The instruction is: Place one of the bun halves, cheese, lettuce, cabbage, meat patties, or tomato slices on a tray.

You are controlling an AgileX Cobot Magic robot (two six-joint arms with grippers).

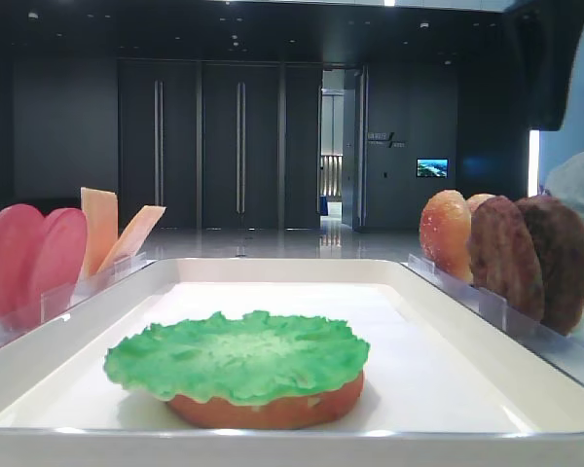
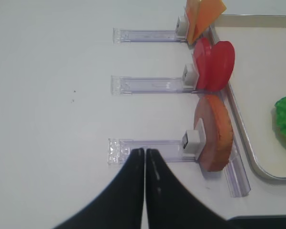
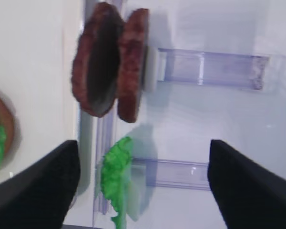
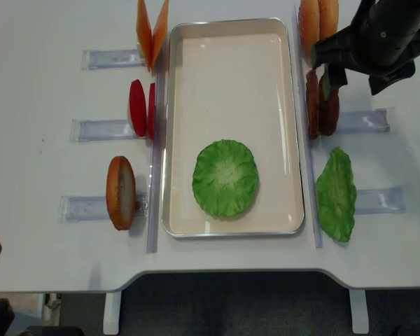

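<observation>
Hovering at upper right, right end effector (image 4: 350,72) spread apart above patties (image 4: 322,105); lettuce (image 4: 225,178) on bun (image 1: 273,409), tray (image 4: 231,42) centre; left end effector (image 2: 144,157) together.

You have lettuce (image 4: 225,178) on a bun (image 1: 273,409) in the tray (image 4: 227,56); patties (image 4: 322,108) right, tomato (image 4: 142,108) left.

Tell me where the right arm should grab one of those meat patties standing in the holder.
Take the outer meat patty by its top edge, coming straight down, jaws across its flat faces. Both patties stand on edge, close together in the clear holder, so only the upper rim looks free. The right gripper is open above them.
</observation>
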